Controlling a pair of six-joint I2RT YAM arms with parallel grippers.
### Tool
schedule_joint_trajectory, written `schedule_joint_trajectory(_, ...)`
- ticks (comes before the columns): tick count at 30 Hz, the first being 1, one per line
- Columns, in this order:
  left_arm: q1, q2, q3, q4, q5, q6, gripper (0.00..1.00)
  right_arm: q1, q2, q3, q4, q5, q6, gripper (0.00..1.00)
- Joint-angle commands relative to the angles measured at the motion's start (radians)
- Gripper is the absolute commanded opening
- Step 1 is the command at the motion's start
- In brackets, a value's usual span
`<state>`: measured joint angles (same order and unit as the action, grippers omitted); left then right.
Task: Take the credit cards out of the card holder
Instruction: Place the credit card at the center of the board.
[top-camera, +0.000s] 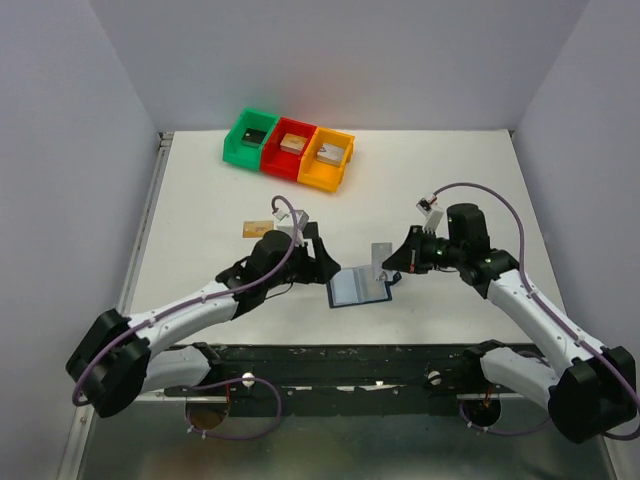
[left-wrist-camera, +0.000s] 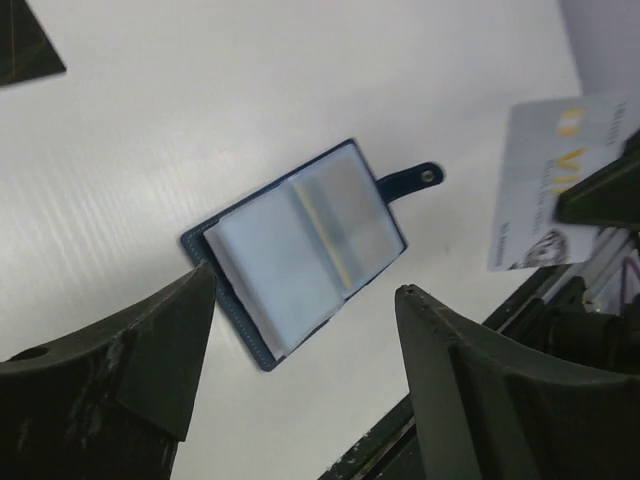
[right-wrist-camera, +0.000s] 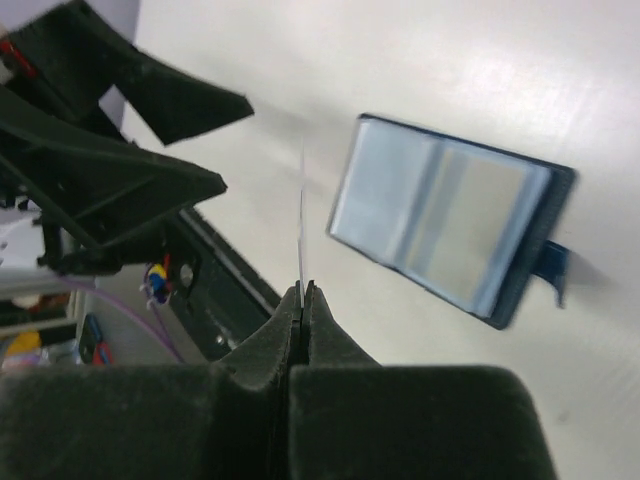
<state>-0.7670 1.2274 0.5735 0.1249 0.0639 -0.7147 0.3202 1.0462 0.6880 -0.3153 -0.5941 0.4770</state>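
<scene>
right gripper (right-wrist-camera: 302, 290) pinching thin pale card (left-wrist-camera: 555, 185), left gripper (left-wrist-camera: 305, 285) spread, navy card holder (left-wrist-camera: 300, 245) unfolded

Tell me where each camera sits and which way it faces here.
Top external: above and behind the arm bases, looking down over the table toward the coloured bins; both arms show whole.
Left wrist: on the left arm, looking down at the open card holder; its spread jaws frame it.
Right wrist: on the right arm, looking along its shut jaws, which pinch a pale card edge-on.
Shared: both wrist views show the card holder and that card.
</scene>
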Motion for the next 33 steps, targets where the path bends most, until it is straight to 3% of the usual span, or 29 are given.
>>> schedule_joint_trajectory(1, 0.027, -0.189, -0.037, 0.086, 0.115, 0.054, 0.84, 0.072, -0.003, 0.038, 0.008, -0.209, -0.058, 0.0)
schedule_joint_trajectory(8, 0.135, -0.351, -0.075, 0.265, 0.578, 0.037, 0.78, 0.21, 0.035, 0.103, -0.019, -0.345, -0.115, 0.0)
schedule_joint_trajectory(13, 0.181, -0.387, -0.023, 0.168, 0.767, 0.098, 0.78, 0.319, 0.078, 0.209, -0.172, -0.386, -0.218, 0.0)
schedule_joint_trajectory(17, 0.186, -0.344, 0.02, 0.16, 0.904, 0.11, 0.76, 0.376, 0.12, 0.307, -0.313, -0.336, -0.307, 0.0)
schedule_joint_trajectory(24, 0.184, -0.287, 0.045, 0.177, 1.027, 0.115, 0.65, 0.408, 0.166, 0.398, -0.432, -0.291, -0.377, 0.0)
schedule_joint_trajectory(33, 0.183, -0.263, 0.04, 0.17, 1.068, 0.132, 0.51, 0.45, 0.212, 0.453, -0.495, -0.266, -0.425, 0.0)
